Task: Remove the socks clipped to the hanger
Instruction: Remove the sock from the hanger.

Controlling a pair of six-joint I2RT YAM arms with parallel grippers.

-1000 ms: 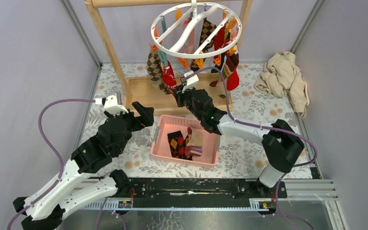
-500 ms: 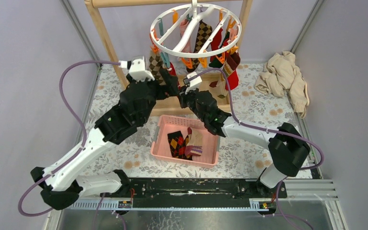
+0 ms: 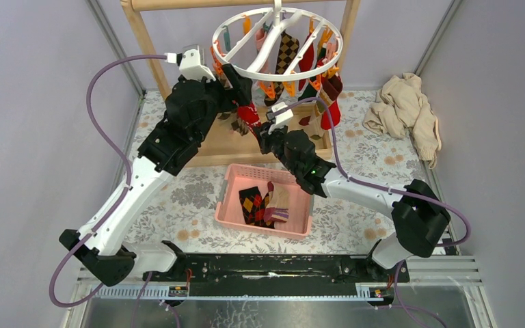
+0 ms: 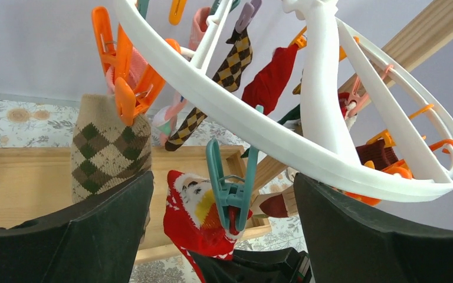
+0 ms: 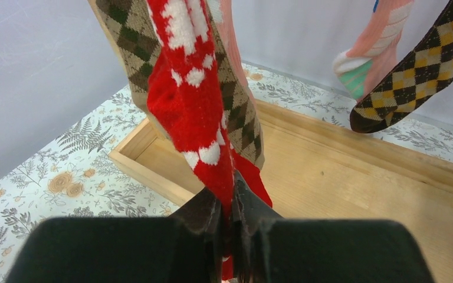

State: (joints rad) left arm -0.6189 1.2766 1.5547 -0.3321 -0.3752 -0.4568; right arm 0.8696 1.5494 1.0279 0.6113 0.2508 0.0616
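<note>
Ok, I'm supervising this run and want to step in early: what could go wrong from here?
The right gripper, shut on the red sock, may pull before the teal clip opens, tilting the hanger.
The open left gripper, straddling that clip, could snag the argyle sock beside it.

Patterned socks (image 4: 109, 150) on white ring hanger (image 4: 321, 106)

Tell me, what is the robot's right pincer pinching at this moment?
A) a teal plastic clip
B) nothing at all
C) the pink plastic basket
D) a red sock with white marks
D: in the right wrist view, the right pincer is shut on the lower end of the hanging red sock with white marks.
</note>
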